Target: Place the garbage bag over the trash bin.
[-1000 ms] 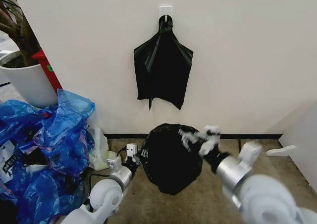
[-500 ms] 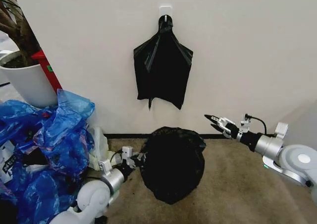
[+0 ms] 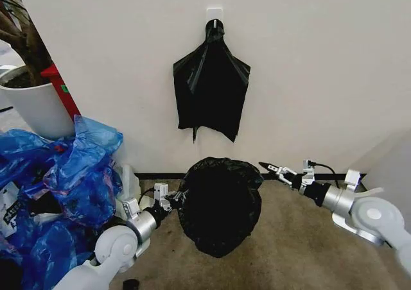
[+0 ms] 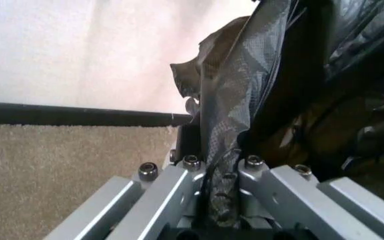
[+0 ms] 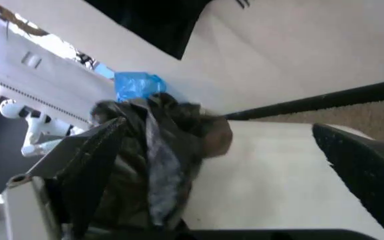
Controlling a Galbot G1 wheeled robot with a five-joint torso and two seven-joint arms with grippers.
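**Claws at the partly covered bin, floor by the wall**

Left claw (image 3: 168,199): low, touching the left flank of the garbage bag (image 3: 220,206). Left wrist view shows its fingers (image 4: 190,165) pinched on a gathered fold of the black film (image 4: 235,115).

Garbage bag: glossy, wrinkled black film, draped over a round tapering form on the carpet, standing against the black baseboard (image 3: 154,175). The trash bin itself is only partly hidden beneath the film; its white side shows.

Right claw (image 3: 273,169): just right of the garbage bag's upper rim, near it. Its fingers stand spread. In the right wrist view one finger (image 5: 88,155) lies against bunched black film (image 5: 158,150) and the other (image 5: 365,165) stands well apart from it, over a white surface.

Other items, placed from the garbage bag:
- Blue plastic bags (image 3: 58,181), heaped to its left.
- White plant pot (image 3: 35,107), up and left, beyond the blue heap.
- Flat black bag (image 3: 210,88), hanging on the wall directly above, from a white hook (image 3: 215,13).
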